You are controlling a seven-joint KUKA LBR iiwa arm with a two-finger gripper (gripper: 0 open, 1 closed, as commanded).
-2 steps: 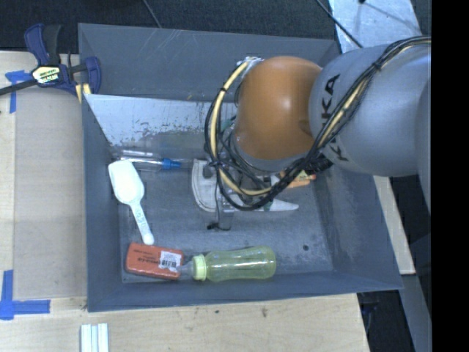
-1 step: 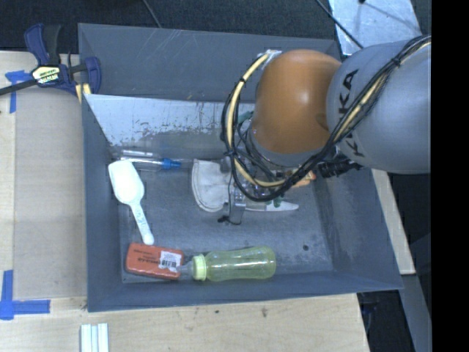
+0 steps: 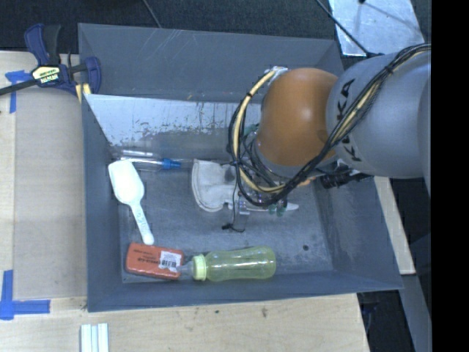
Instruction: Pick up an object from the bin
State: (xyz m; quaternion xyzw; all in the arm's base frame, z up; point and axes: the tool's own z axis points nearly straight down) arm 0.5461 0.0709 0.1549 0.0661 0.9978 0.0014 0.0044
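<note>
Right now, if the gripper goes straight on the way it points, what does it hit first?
Probably the bare floor of the grey metal bin, right beside the crumpled white thing. The gripper points down next to it; depth is unclear, so it could clip that edge.

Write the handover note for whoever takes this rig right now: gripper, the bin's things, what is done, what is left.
Gripper: low over the middle of the bin, right beside a crumpled white cup-like thing; its state is not readable under the arm.
Things: white scoop at the left; clear tube with blue tip by the back wall; orange block with barcode label and greenish bottle along the front wall.
Done: the arm is down in the bin.
Left: grasp one thing and lift it out; all of them lie on the floor.
</note>
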